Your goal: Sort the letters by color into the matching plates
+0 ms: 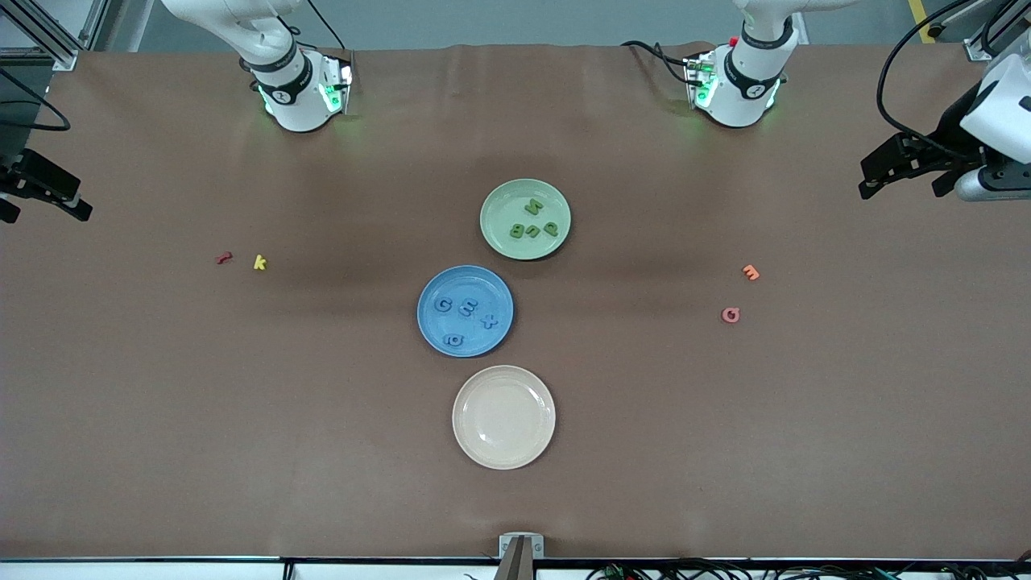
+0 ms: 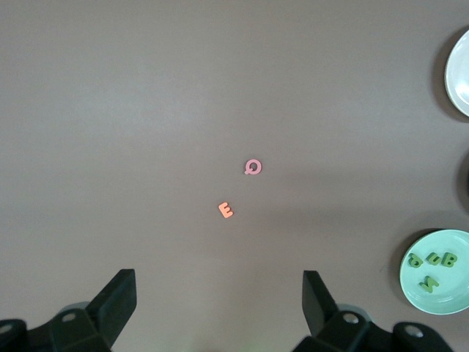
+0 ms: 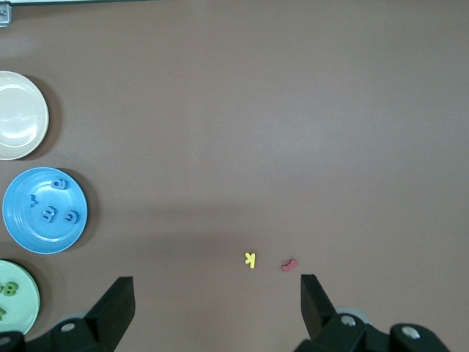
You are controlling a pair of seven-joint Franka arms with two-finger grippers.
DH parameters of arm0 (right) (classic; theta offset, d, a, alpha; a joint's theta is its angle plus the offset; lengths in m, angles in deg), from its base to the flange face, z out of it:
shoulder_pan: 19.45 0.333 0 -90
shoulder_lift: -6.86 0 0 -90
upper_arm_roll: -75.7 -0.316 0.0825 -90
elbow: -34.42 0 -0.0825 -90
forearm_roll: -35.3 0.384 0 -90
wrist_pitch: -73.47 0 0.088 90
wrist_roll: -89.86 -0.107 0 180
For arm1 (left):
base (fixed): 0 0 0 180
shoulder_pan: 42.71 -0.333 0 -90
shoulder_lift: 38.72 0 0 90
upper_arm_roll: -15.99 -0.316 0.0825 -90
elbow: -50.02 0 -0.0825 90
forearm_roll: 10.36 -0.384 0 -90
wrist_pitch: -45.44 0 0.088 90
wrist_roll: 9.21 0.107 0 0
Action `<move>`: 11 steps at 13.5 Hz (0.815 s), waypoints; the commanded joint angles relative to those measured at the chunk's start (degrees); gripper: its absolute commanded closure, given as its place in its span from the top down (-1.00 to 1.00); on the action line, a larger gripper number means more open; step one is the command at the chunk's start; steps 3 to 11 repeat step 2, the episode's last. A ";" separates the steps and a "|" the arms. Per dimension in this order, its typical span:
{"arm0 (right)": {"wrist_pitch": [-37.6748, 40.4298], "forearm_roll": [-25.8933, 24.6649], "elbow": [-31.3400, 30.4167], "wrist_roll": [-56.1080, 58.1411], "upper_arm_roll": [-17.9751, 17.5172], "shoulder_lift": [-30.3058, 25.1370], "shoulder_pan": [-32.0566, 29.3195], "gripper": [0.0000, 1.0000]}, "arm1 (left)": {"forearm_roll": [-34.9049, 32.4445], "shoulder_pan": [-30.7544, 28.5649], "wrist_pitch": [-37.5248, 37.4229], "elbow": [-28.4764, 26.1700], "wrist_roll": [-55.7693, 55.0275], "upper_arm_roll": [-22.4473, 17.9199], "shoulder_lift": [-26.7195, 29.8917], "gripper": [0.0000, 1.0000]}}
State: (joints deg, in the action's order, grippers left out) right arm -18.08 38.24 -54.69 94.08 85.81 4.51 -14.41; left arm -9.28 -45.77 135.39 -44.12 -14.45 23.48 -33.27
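Brown table, and honestly the sorting looks only part done. Green plate [image 1: 525, 219] has all four green letters [image 1: 533, 223] in it, and the blue plate [image 1: 465, 311] just beside it holds the four blue letters [image 1: 465, 316], so colours match up like they should. Cream plate [image 1: 503, 416] sits bare. Left gripper [image 2: 220, 312] hangs over its end of the table, jaws spread wide with nothing between them, orange letter [image 2: 226, 210] and pink letter [image 2: 253, 168] lying out ahead of the tips. Right gripper [image 3: 217, 312] is the same deal, spread and empty, with the yellow letter [image 3: 250, 259] and red letter [image 3: 289, 265] just ahead of its tips. Both arms look parked.
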 commanded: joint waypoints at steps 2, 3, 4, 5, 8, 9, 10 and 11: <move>0.76 -2.06 1.57 0.79 -1.15 1.03 -1.26 1.00 | -2.03 0.06 -2.49 3.34 1.55 -0.20 -0.62 1.00; 0.76 -2.06 1.57 0.79 -1.15 1.03 -1.26 1.00 | -2.03 0.06 -2.49 3.34 1.55 -0.20 -0.62 1.00; 0.76 -2.06 1.57 0.79 -1.15 1.03 -1.26 1.00 | -2.03 0.06 -2.49 3.34 1.55 -0.20 -0.62 1.00; 0.76 -2.06 1.57 0.79 -1.15 1.03 -1.26 1.00 | -2.03 0.06 -2.49 3.34 1.55 -0.20 -0.62 1.00; 0.76 -2.06 1.57 0.79 -1.15 1.03 -1.26 1.00 | -2.03 0.06 -2.49 3.34 1.55 -0.20 -0.62 1.00; 0.76 -2.06 1.57 0.79 -1.15 1.03 -1.26 1.00 | -2.03 0.06 -2.49 3.34 1.55 -0.20 -0.62 1.00; 0.76 -2.06 1.57 0.79 -1.15 1.03 -1.26 1.00 | -2.03 0.06 -2.49 3.34 1.55 -0.20 -0.62 1.00; 0.76 -2.06 1.57 0.79 -1.15 1.03 -1.26 1.00 | -2.03 0.06 -2.49 3.34 1.55 -0.20 -0.62 1.00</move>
